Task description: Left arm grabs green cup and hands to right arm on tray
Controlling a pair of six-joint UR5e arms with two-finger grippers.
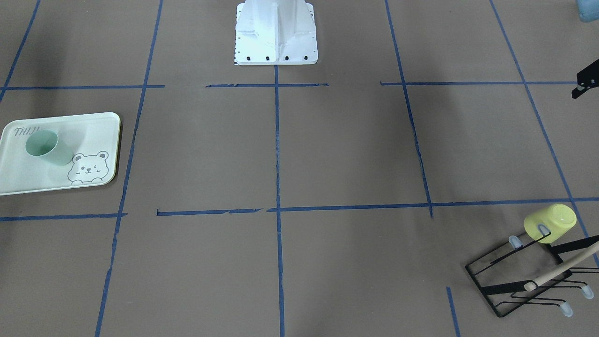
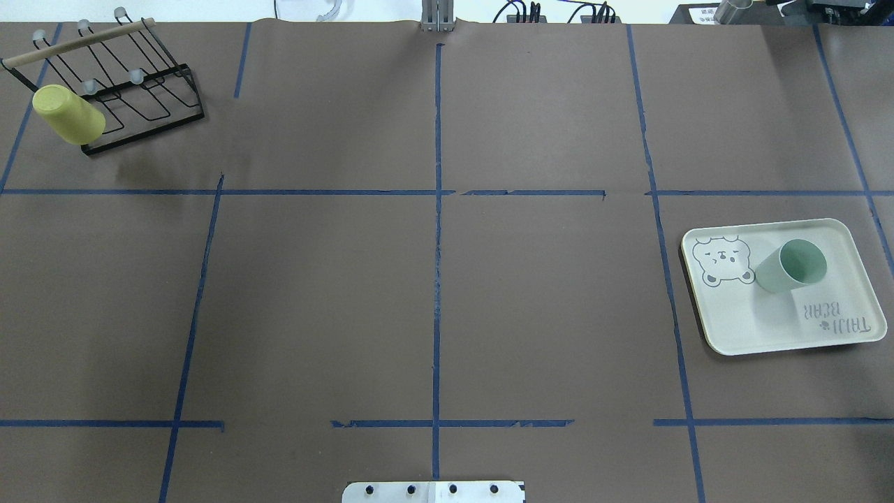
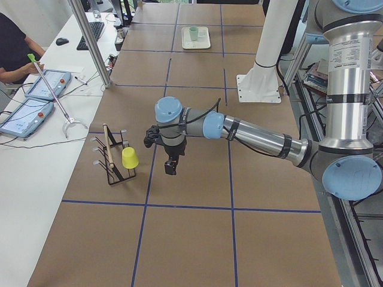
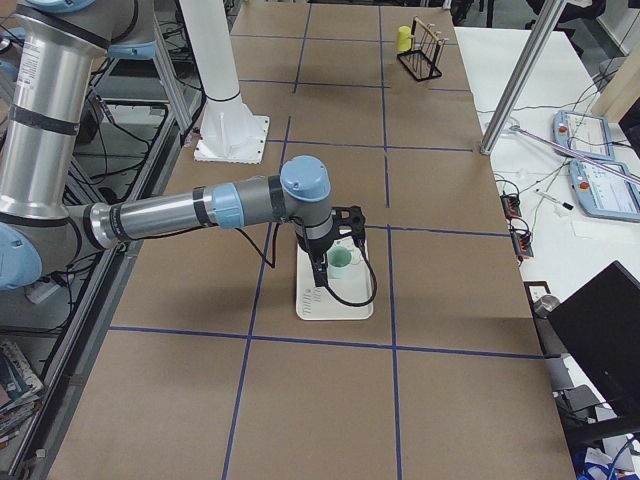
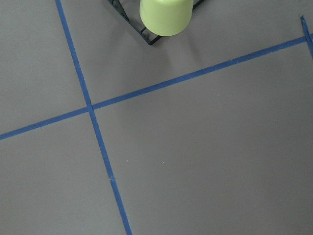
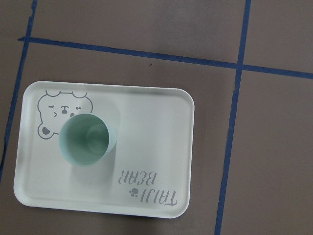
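Observation:
The green cup stands upright on the tray beside the bear drawing, mouth up. It also shows in the front view and the right wrist view, where the tray lies straight below. The right gripper hangs above the tray, apart from the cup; I cannot tell if it is open. The left gripper hangs over bare table near the rack; I cannot tell its state. Neither holds anything I can see.
A yellow cup sits upside down on a black wire rack with a wooden bar, at the far left corner. It shows at the top of the left wrist view. The white robot base stands at the middle of the table's near edge. Operators' desks flank the far side.

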